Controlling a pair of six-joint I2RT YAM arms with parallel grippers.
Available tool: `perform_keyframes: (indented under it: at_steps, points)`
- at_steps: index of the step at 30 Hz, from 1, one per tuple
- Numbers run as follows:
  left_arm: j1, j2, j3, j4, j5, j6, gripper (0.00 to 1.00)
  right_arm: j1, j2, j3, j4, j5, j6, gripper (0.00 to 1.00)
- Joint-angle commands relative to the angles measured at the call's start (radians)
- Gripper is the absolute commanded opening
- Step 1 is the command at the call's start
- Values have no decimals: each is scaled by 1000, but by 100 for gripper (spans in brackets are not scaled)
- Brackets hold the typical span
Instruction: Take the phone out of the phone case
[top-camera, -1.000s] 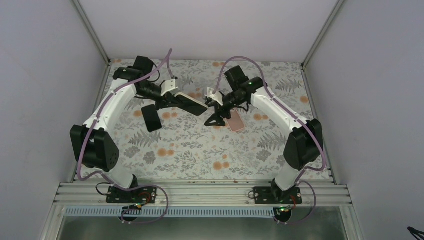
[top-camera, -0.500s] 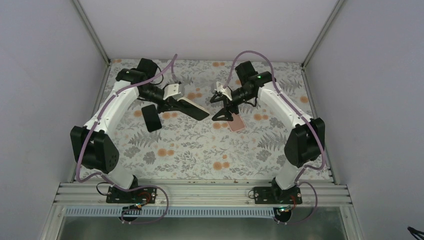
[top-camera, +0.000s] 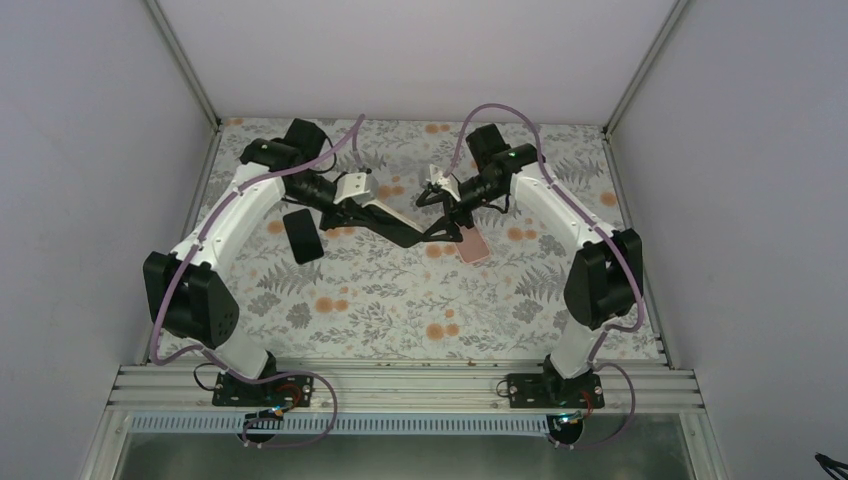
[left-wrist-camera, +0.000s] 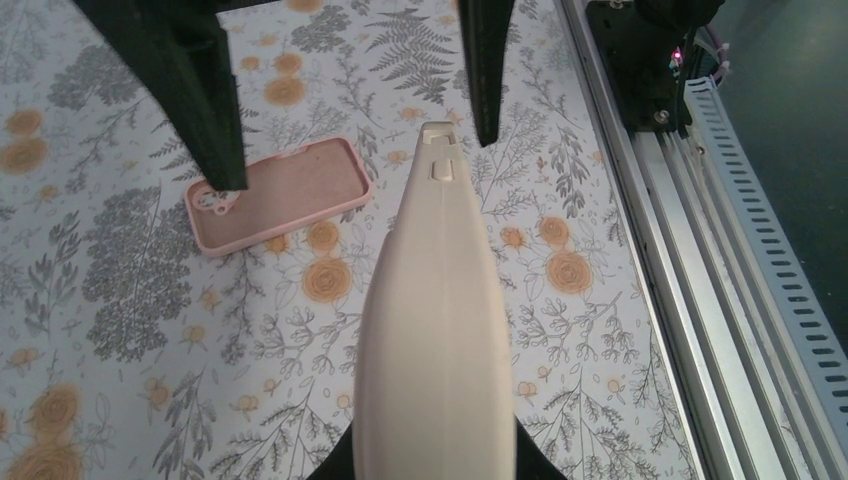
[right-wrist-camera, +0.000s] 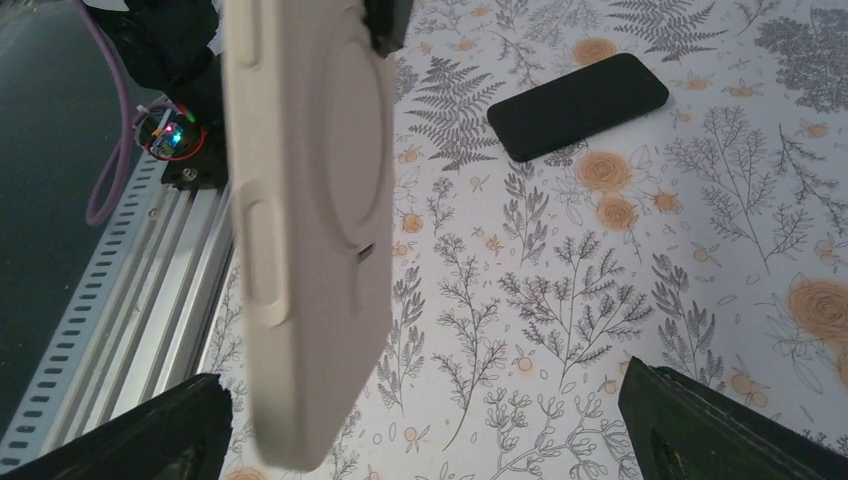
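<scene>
My left gripper (top-camera: 368, 207) is shut on a cream phone case (top-camera: 392, 224) with a dark phone face in it, and holds it above the table. In the left wrist view the case (left-wrist-camera: 436, 320) points away, seen edge on, and hides my left gripper (left-wrist-camera: 436, 462) almost fully. My right gripper (top-camera: 435, 213) is open, with its fingers either side of the case's far tip and not touching it. In the right wrist view the case (right-wrist-camera: 310, 220) hangs at the left, above and between the spread fingers (right-wrist-camera: 150, 435) of my right gripper (right-wrist-camera: 430, 440).
An empty pink case (top-camera: 472, 243) lies on the floral table under the right gripper, and also shows in the left wrist view (left-wrist-camera: 280, 193). A black phone (top-camera: 303, 236) lies flat to the left, also visible in the right wrist view (right-wrist-camera: 580, 104). The metal rail (top-camera: 400, 385) runs along the near edge.
My left arm has carried the cream case to the right, toward the right gripper. My right gripper has shifted slightly at the same height, and its open fingers now flank the case's tip.
</scene>
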Motion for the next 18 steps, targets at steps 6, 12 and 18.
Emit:
perform_keyframes:
  at_steps: [6, 12, 18]
  points:
    - [-39, -56, 62, -64, 124, 29, 2, -5, 27, -27, 88, -2, 3, 100]
    - [-40, -70, 117, -150, 161, 66, 2, -68, 18, -59, 123, 43, -36, 100]
    - [-71, -87, 77, -152, 178, 61, 2, -142, 46, -43, 261, 82, 29, 100]
